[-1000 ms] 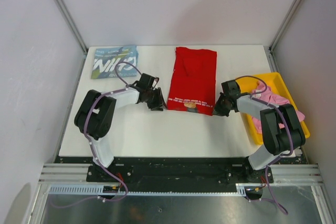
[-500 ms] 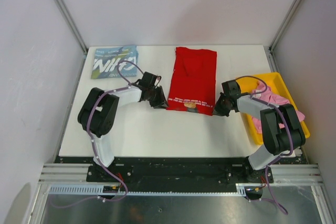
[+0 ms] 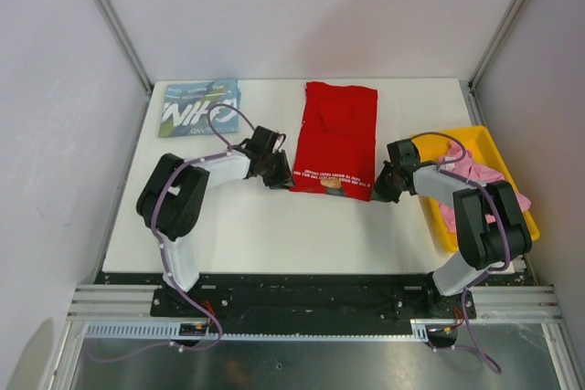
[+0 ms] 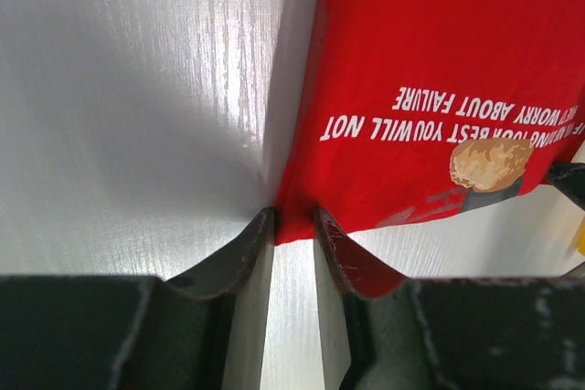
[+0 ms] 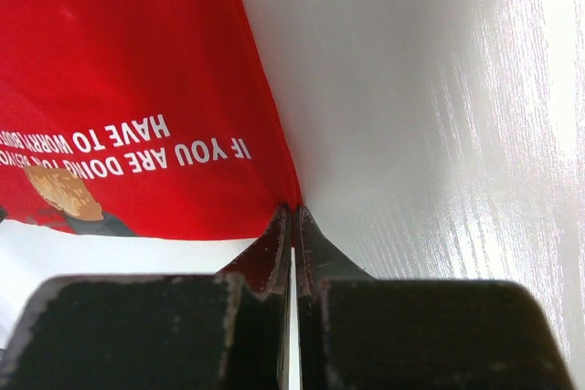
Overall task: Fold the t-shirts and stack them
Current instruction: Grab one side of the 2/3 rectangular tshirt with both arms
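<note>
The red t-shirt (image 3: 338, 134) lies lengthwise mid-table, white lettering and a cartoon face at its near end. In the left wrist view the near-left corner of the red t-shirt (image 4: 439, 43) reaches between the tips of my left gripper (image 4: 294, 216), whose jaws stand slightly apart, with table showing through the gap. My left gripper (image 3: 281, 175) sits low at that corner. My right gripper (image 3: 377, 191) is shut on the near-right corner. In the right wrist view the red t-shirt (image 5: 119, 61) runs into the right gripper's (image 5: 292, 209) closed tips. A folded blue t-shirt (image 3: 196, 107) lies far left.
A yellow tray (image 3: 475, 142) stands at the right edge holding a crumpled pink t-shirt (image 3: 471, 175). The right arm reaches across in front of the tray. Metal frame posts rise at the table's far corners.
My left gripper has slid right up to the red t-shirt's near-left corner, and its jaws have narrowed a little. The right gripper and the shirt have stayed put.
</note>
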